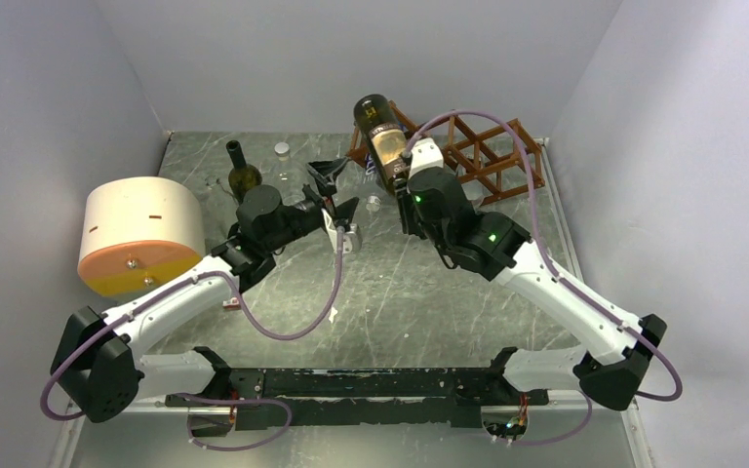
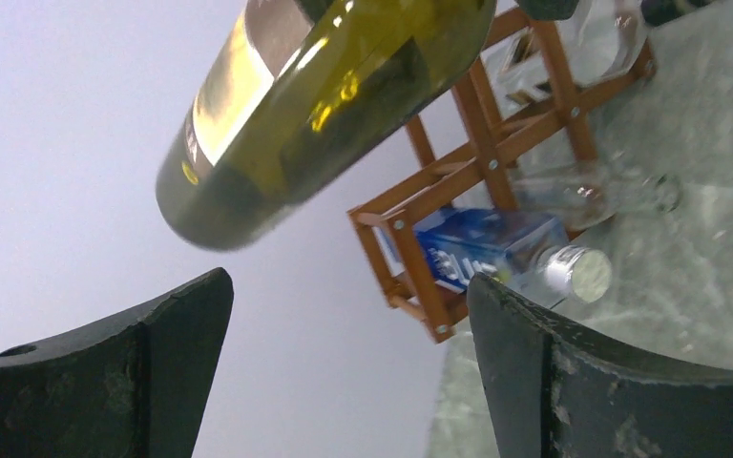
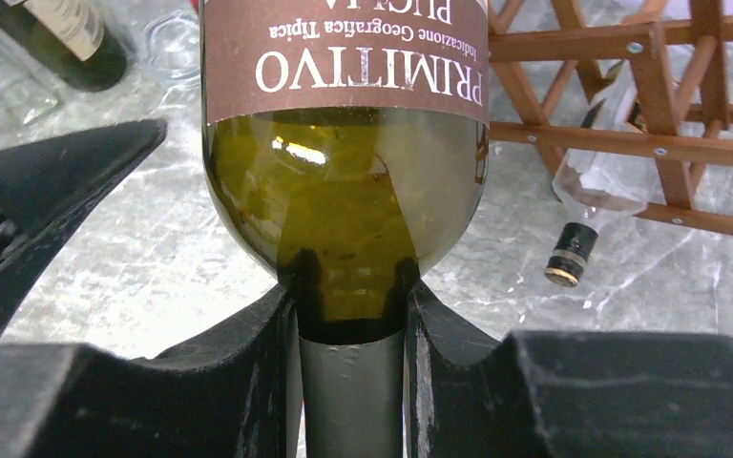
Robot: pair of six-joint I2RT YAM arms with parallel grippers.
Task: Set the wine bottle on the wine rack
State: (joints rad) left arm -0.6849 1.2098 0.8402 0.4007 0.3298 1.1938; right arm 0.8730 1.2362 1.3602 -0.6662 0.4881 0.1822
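Wine rack (image 1: 492, 154): stands at the far right of the table. Some openings are filled, with a clear bottle (image 3: 611, 181) and a blue-labelled bottle (image 2: 482, 246) lying in them. Aiming at an occupied diamond would likely knock glass on glass or shove the light lattice backward.
Wine bottle (image 3: 344, 200): held in the air and tilted, base leading, at the rack's left end. Whether it touches a slat cannot be told.
Slip risk: the whole weight hangs beyond a hold on the smooth neck, so the body may sag or twist as it is eased in.
Standing green bottle (image 1: 244, 175): upright behind the left arm, where a sweep of that arm could topple it.
Right gripper (image 3: 348, 320): clamped around the wine bottle's neck just under the shoulder.
Left gripper (image 2: 348, 329): fingers spread, nothing between them, high above the table, left of the wine bottle.
Brown label (image 3: 344, 67): reads "PRIMITIVO" and "Indicazione Geografica Tipica", upside down in the right wrist view. The line beyond is cut off, perhaps "PUGLIA".
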